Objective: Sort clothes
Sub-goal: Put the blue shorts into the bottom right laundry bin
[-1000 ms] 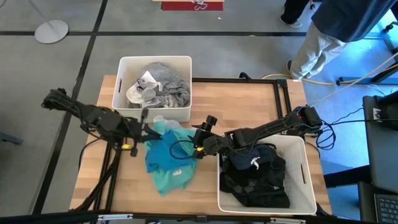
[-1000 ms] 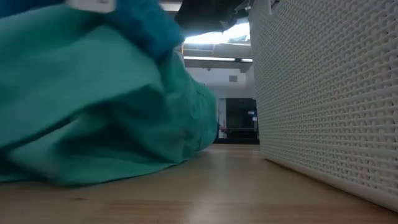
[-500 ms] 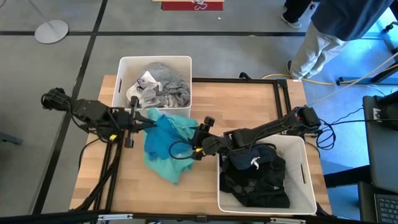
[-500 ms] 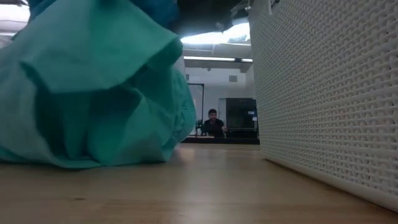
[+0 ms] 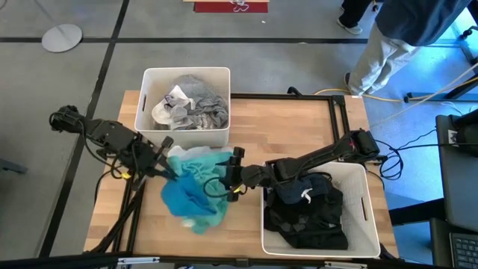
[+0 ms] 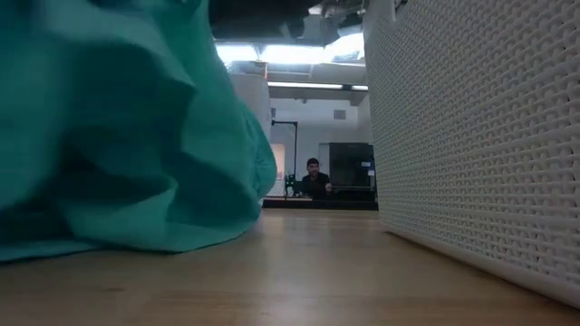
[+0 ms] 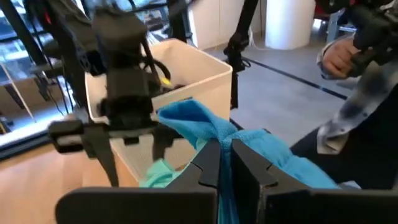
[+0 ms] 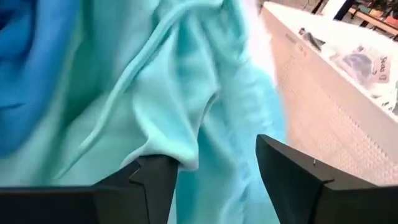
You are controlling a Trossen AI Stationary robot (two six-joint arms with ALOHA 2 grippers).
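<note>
A teal-blue garment and a mint green garment are bunched together over the table, left of centre. They fill the left of the low view. My left gripper is at the pile's left side, shut on the teal-blue garment. My right gripper is open at the pile's right side. Its fingers stand on either side of a mint green fold. My left gripper pinches a bunched fold of the teal-blue garment between its two fingers, coming from the table's left and slanting down. Cloth spills out on both sides of the fingers. The rest of the garment hangs over the mint green cloth. My right gripper has mint green cloth by one finger; I cannot tell whether it touches.
A white bin at the far left holds white and grey clothes. A white bin at the near right holds black clothes; its perforated wall fills the right of the low view. A person stands beyond the table's far right corner.
My left gripper went up toward the far bin with the teal-blue garment, then came back down toward the near edge. The pile has shifted toward the table's left and bunched up. My right gripper has moved left, following the cloth.
</note>
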